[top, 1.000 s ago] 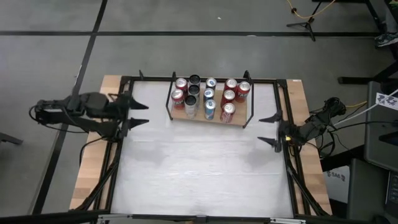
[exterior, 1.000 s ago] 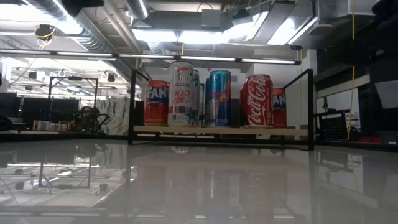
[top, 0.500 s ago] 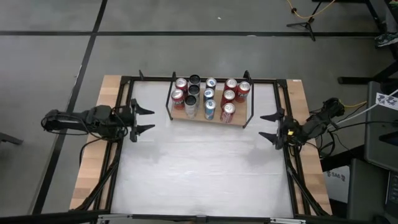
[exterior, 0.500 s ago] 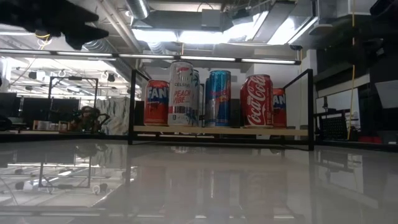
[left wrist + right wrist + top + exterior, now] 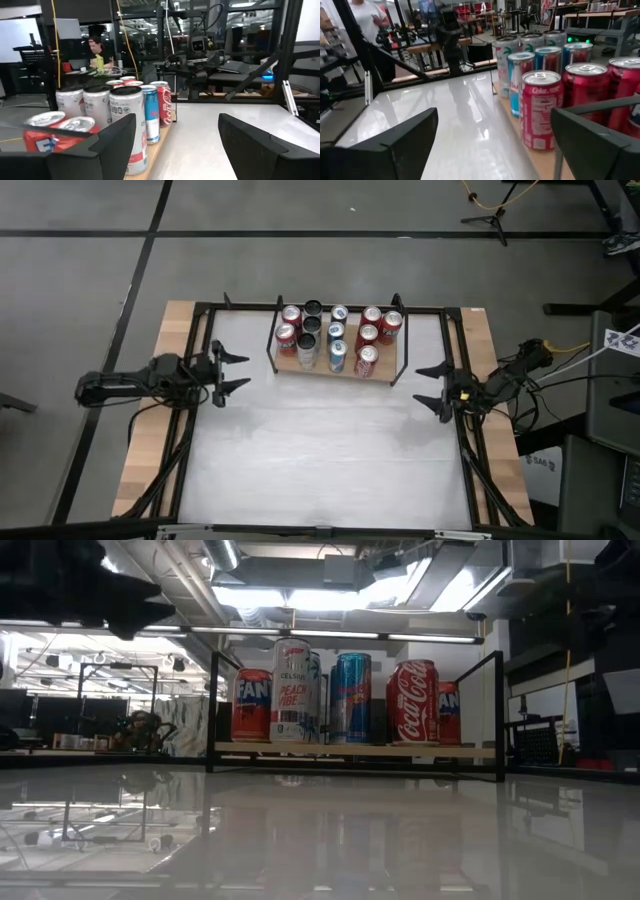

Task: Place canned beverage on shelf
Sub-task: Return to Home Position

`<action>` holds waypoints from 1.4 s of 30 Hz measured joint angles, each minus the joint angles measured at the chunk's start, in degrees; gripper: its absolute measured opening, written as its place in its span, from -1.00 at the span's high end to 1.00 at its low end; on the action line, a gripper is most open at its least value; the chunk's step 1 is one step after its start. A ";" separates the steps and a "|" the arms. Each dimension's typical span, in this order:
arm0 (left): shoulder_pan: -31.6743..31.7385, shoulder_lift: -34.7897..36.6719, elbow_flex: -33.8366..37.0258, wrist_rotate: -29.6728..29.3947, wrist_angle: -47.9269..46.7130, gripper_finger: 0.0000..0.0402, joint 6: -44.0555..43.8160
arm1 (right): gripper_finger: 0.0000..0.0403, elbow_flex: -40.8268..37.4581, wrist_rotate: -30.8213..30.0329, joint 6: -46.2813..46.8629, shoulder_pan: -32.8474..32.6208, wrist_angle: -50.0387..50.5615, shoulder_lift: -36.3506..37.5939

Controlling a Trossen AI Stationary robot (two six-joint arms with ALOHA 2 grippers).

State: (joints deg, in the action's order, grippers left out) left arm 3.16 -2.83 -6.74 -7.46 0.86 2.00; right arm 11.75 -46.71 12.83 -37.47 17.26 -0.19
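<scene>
Several canned beverages (image 5: 337,340) stand upright on the small wooden shelf (image 5: 336,367) with black rod brackets, at the table's far middle; the low view shows them in a row (image 5: 345,698). My left gripper (image 5: 232,373) hangs open at the table's left edge, pointing level toward the right, nothing between its fingers (image 5: 176,145). My right gripper (image 5: 432,385) hangs open at the right edge, pointing left, with nothing between its fingers either (image 5: 492,140). Neither touches a can.
The white tabletop (image 5: 320,450) stretches bare in front of the shelf. Black frame rails (image 5: 200,310) run along the table's far and side edges, beside wooden side strips (image 5: 145,450). People sit or stand in the room beyond the table (image 5: 97,47).
My left gripper has sunk, levelling out; in the low view it has come down into the upper left corner. Its fingers stay open. The cans and the shelf have not moved.
</scene>
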 joint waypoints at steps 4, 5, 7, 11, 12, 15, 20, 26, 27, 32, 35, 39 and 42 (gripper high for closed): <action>2.15 0.73 4.78 3.12 5.65 -0.38 -1.18 | -0.86 -2.62 0.23 -1.25 0.02 -5.63 0.04; 2.67 0.79 6.02 3.62 7.27 -0.38 -1.71 | -0.86 -3.24 0.22 -1.69 0.02 -6.40 0.01; 3.82 0.64 6.32 4.26 6.21 -0.38 -2.58 | -0.86 -4.30 0.25 -2.80 0.02 -8.49 0.00; 5.78 0.52 6.34 6.15 5.42 -0.38 -2.32 | -0.86 -7.44 0.24 -4.84 0.02 -14.17 0.02; 6.21 0.52 6.34 6.90 5.15 -0.38 -2.03 | -0.86 -8.55 0.27 -5.55 0.02 -15.63 0.02; 7.14 0.52 6.34 8.61 2.47 -0.38 -2.08 | -0.86 -11.33 0.28 -7.04 0.02 -21.65 -0.02; 7.48 0.09 6.27 8.17 -0.11 -0.38 -4.43 | -0.86 -11.32 2.00 -10.39 0.03 -21.74 0.00; 7.45 -0.22 6.27 8.05 -0.17 -0.38 -4.87 | -0.86 -11.30 1.20 -14.62 0.02 -21.55 -0.09; 7.45 -0.22 6.27 7.92 -0.20 -0.38 -4.43 | -0.86 -11.30 1.21 -15.08 0.02 -21.53 -0.09; 7.43 -0.22 6.27 7.04 -0.28 -0.38 -2.43 | -0.86 -11.30 2.12 -15.70 0.02 -21.51 -0.09; 7.43 -0.22 6.27 6.99 -0.28 -0.38 -2.91 | -0.86 -11.28 4.73 -15.72 0.02 -21.56 -0.09; 7.43 -0.22 6.27 6.97 -0.29 -0.38 -2.89 | -0.86 -11.28 9.25 -16.27 0.89 -21.73 -0.11; 7.43 -0.22 6.27 6.97 -0.28 -0.38 -2.89 | -0.86 -11.28 12.37 -16.32 4.28 -21.94 -0.13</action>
State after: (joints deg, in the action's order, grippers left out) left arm 10.59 -3.05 -0.47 -0.49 0.58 -0.89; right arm 0.47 -34.34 -3.49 -33.19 -4.69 -0.32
